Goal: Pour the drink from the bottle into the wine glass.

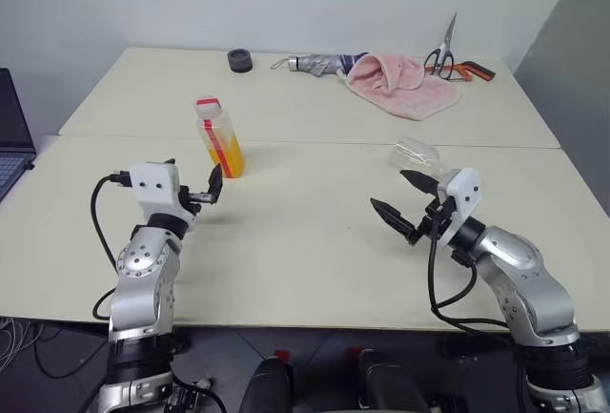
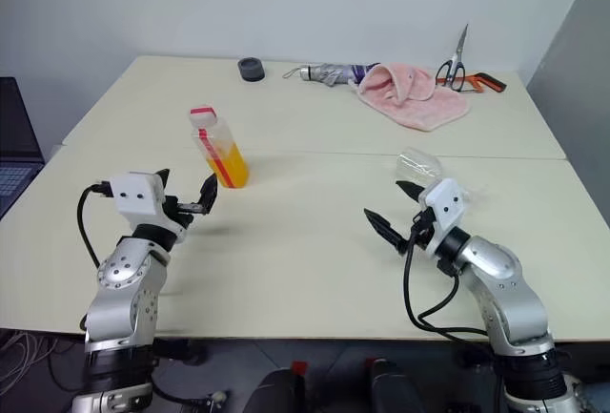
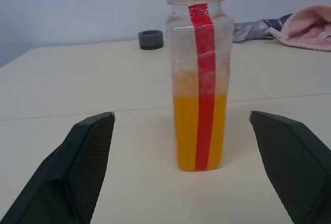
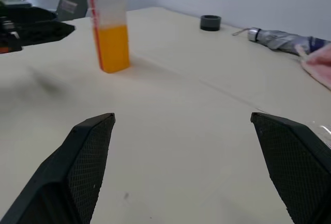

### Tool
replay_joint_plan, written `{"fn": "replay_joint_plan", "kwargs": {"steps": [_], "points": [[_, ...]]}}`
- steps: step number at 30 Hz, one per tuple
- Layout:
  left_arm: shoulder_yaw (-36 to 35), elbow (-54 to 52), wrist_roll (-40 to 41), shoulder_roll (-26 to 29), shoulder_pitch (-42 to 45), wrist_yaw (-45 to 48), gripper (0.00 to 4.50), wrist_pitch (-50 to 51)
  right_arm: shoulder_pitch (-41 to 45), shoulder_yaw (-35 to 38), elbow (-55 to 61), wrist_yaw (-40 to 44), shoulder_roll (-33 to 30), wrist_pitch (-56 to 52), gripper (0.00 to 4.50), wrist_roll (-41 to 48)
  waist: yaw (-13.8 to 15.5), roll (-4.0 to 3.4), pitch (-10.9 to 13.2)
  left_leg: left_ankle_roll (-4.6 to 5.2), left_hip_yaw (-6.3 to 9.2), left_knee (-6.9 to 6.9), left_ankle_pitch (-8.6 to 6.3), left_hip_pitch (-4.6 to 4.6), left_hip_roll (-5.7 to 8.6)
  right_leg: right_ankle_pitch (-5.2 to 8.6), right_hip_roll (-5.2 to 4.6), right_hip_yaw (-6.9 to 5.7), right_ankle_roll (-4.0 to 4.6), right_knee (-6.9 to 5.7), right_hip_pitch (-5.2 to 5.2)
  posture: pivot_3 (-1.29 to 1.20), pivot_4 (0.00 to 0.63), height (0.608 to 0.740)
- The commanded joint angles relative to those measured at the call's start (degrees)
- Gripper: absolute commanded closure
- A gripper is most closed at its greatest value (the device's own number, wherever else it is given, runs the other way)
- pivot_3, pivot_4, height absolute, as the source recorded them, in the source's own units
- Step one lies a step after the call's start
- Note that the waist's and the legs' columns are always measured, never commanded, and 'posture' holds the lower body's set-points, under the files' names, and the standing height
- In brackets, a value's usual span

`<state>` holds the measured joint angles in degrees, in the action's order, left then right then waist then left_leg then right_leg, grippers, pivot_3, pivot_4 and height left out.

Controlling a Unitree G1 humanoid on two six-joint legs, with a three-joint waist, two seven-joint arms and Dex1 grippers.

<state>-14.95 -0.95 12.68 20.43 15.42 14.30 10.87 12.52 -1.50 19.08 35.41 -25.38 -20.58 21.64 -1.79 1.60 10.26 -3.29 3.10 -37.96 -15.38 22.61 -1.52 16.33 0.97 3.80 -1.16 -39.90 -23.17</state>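
The bottle [image 1: 219, 136] stands upright on the cream table [image 1: 305, 260], capped in red and white, with a red stripe down its side. The orange drink [image 3: 186, 131] fills roughly its lower half. My left gripper [image 1: 195, 176] is open and level just short of the bottle, which sits centred between the fingers [image 3: 83, 157] in the left wrist view, apart from them. The clear wine glass [image 1: 415, 154] is just beyond my right gripper [image 1: 396, 194]; its stem is hard to make out. That gripper is open and empty, pointing left toward the bottle [image 4: 109, 32].
Along the table's far edge lie a black ring [image 1: 239, 60], a folded grey umbrella [image 1: 319, 64], a pink towel [image 1: 400, 84] and scissors [image 1: 448, 55]. A laptop [image 1: 10, 136] sits at the far left. A seam [image 1: 315, 142] runs across the table behind the bottle.
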Motion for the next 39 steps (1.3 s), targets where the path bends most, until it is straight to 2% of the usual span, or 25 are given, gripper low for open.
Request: {"fn": "replay_joint_plan", "kwargs": {"steps": [1,5,21,31,39], "points": [[0.84,1.48,-0.88,0.97,2.88,0.1,0.04,0.16,1.26,-0.12,1.28,2.75,-0.88,-0.92,0.0,1.86,0.03,0.0,0.0,0.0,0.0,0.0,0.0,0.01,0.01,0.0,-0.01,-0.01,0.0,0.0,0.0,0.0,0.15,0.74],[1.79,4.35,-1.78,1.23,5.65,0.06,0.04,0.07,1.36,-0.87,1.98,6.72,-2.3,-2.17,0.0,3.63,0.05,0.0,0.0,0.0,0.01,0.0,0.0,0.02,0.01,-0.01,-0.02,-0.01,0.01,0.02,0.0,0.0,0.15,0.74],[2.02,12.16,-1.81,0.82,14.2,-0.13,0.04,-0.08,4.31,-2.75,1.71,7.12,-0.6,-2.64,0.0,2.81,0.08,0.01,0.0,0.0,0.06,-0.01,0.0,0.04,0.0,-0.01,-0.03,-0.06,0.01,0.0,-0.01,0.0,0.15,0.74],[2.82,18.02,-3.32,1.29,18.84,0.23,0.04,-1.57,11.39,-3.51,1.87,12.18,-0.66,-7.63,0.0,8.91,0.03,0.0,0.0,-0.01,0.08,-0.01,0.0,0.05,0.0,-0.01,-0.03,-0.08,0.01,-0.01,-0.02,0.0,0.15,0.74],[3.27,23.1,-3.99,1.11,22.39,0.15,0.04,-3.54,15.95,-5.45,0.16,13.47,0.19,-7.63,0.0,8.19,0.06,0.0,0.0,-0.01,0.14,-0.03,0.0,0.09,0.0,-0.01,-0.04,-0.15,0.01,0.0,-0.04,0.0,0.15,0.74]]}}
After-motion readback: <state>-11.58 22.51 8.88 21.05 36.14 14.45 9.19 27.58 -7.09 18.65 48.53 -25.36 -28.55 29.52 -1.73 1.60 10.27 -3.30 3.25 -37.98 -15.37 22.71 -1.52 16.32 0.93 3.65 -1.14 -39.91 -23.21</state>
